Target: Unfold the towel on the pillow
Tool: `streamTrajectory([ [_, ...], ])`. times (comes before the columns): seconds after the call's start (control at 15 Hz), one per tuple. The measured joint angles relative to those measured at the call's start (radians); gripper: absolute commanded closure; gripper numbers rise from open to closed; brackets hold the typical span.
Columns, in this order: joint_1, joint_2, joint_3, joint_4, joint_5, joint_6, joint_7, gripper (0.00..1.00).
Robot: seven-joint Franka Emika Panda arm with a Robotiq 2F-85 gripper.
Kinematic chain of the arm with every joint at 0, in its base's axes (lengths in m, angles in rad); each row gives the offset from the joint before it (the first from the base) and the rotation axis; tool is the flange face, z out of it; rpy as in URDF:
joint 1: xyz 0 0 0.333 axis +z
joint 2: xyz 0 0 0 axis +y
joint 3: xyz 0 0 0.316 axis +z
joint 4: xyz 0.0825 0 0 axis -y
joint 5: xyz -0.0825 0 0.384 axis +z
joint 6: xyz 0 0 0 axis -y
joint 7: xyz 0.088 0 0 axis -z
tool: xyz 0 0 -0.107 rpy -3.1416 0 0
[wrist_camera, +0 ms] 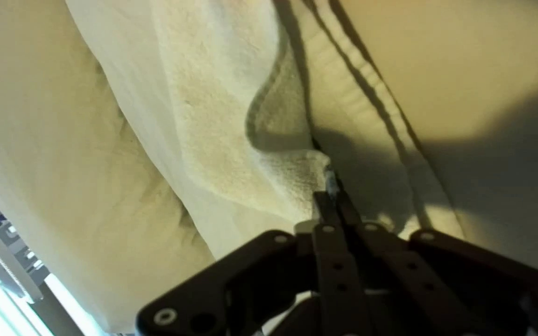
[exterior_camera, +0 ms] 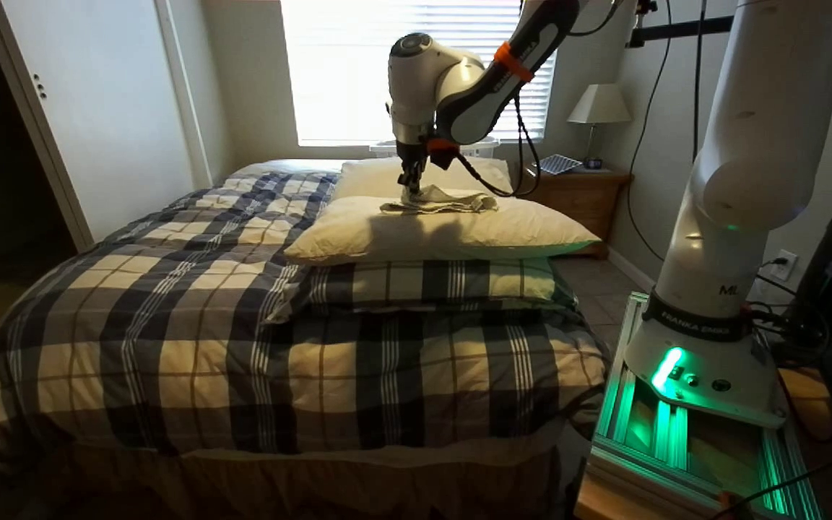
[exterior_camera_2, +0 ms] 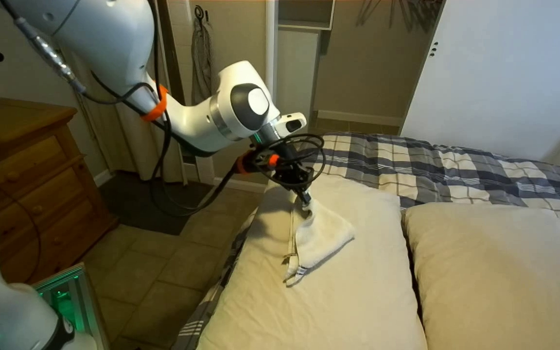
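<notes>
The pale towel (exterior_camera: 452,202) lies folded and bunched on top of the cream pillow (exterior_camera: 445,242). In an exterior view the towel (exterior_camera_2: 323,236) forms a rough triangle, with one part raised to my gripper (exterior_camera_2: 305,198) and a striped edge on the pillow (exterior_camera_2: 348,301). My gripper (exterior_camera: 412,192) points down at the towel's end. In the wrist view my gripper (wrist_camera: 334,198) has its fingers together on a thin edge of the towel (wrist_camera: 222,121). The towel curves up to the fingertips, and further layers lie to the right on the pillow (wrist_camera: 474,60). The layers underneath are hidden.
A second cream pillow (exterior_camera_2: 494,272) lies beside the first, with a gap between them. The plaid bedcover (exterior_camera: 199,347) spreads over the bed. A nightstand (exterior_camera: 578,198) with a lamp (exterior_camera: 599,108) stands by the window. A wooden dresser (exterior_camera_2: 37,184) stands near the robot base.
</notes>
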Motion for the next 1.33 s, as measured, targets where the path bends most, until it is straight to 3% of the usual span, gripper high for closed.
streamTrajectory([
  [0.93,-0.153,-0.123,-0.111,-0.05,-0.003,0.014,-0.009,0.97],
  [1.33,-0.15,-0.122,-0.102,-0.05,-0.003,0.014,-0.009,0.97],
])
